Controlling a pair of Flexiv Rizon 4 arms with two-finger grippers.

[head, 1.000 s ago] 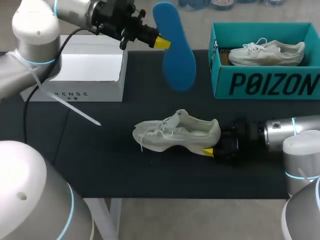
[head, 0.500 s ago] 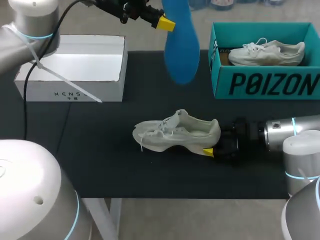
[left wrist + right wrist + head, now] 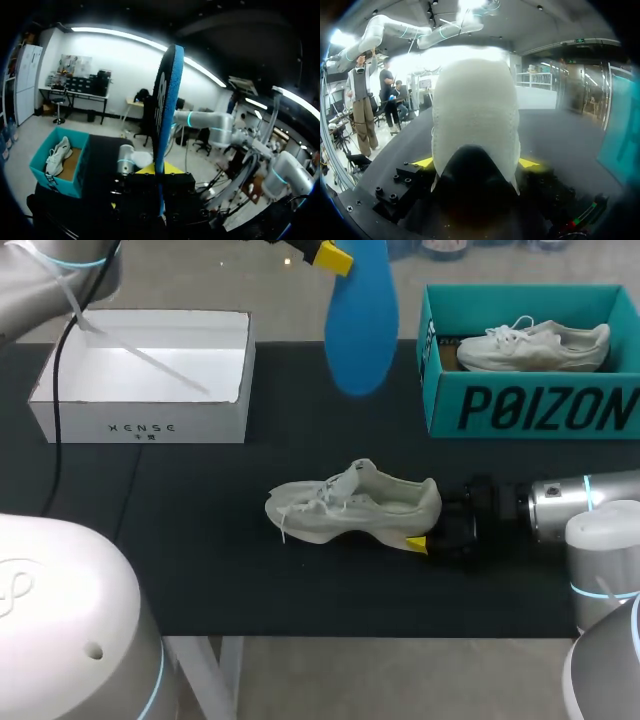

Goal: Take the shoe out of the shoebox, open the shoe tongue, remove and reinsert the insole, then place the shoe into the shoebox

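The left gripper (image 3: 332, 257) is clenched on the side edge of the blue insole (image 3: 360, 330), which hangs in the air between the white box (image 3: 140, 425) and the teal shoebox (image 3: 530, 410). The right gripper (image 3: 420, 543) grasps the heel of the shoe (image 3: 350, 505). It stands upright on the table (image 3: 200, 540) — outside the shoebox, which holds a second shoe (image 3: 535, 343).

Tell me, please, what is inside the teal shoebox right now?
One white laced shoe lies in the teal shoebox, over a brown base. The box's front wall hides whatever sits low behind it.
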